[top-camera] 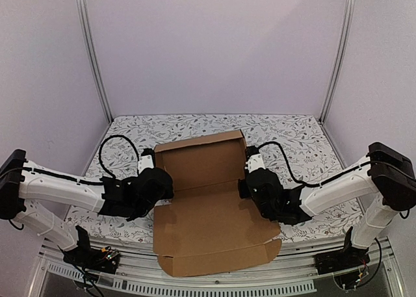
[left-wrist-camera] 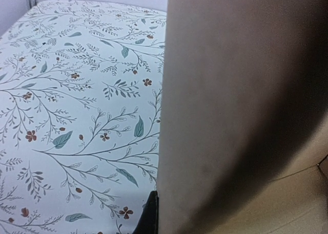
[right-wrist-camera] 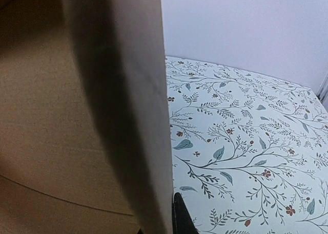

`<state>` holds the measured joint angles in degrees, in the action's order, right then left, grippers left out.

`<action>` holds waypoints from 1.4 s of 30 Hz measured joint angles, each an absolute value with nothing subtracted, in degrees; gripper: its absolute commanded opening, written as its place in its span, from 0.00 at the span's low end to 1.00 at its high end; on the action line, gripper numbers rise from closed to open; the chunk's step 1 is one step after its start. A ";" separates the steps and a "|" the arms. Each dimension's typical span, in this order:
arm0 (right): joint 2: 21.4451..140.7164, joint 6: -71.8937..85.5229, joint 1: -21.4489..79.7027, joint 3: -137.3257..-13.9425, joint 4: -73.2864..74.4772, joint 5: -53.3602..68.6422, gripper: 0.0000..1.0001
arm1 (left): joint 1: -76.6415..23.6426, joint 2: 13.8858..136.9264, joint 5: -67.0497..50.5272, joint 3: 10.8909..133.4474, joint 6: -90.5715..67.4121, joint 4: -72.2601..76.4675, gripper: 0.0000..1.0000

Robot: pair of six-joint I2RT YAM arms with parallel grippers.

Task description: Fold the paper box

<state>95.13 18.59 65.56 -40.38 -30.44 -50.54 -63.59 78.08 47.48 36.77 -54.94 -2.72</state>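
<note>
One paper box (top-camera: 208, 212) on floral cloth (top-camera: 299, 138)

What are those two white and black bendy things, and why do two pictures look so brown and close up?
They are robot arms, a left arm and a right arm, bolted at the table's near edge. One picture looks down from a camera above and behind them. The other two come from little cameras on the wrists, so close that cardboard fills much of the view. On the flowery tablecloth lies a brown paper box, partly folded, its far walls raised. Each arm ends in a pincer. The left pincer and right pincer are each shut on a side of the box. The black tip at the bottom of each close-up is a pincer finger.
</note>
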 measured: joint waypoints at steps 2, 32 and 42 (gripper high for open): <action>95.48 18.52 65.56 -40.91 -30.35 -50.87 0.19 | -63.59 78.08 47.64 36.77 -55.11 -2.72 0.00; 95.98 9.93 65.65 -47.09 -31.83 -57.84 0.00 | -63.59 78.46 46.87 37.76 -55.75 -3.66 0.00; 98.28 8.84 67.53 -49.15 -32.29 -64.38 0.00 | -63.59 79.48 47.24 39.29 -56.47 -5.02 0.00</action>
<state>98.28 8.84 67.53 -49.15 -32.29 -64.38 -63.59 79.48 47.24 39.29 -56.47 -5.02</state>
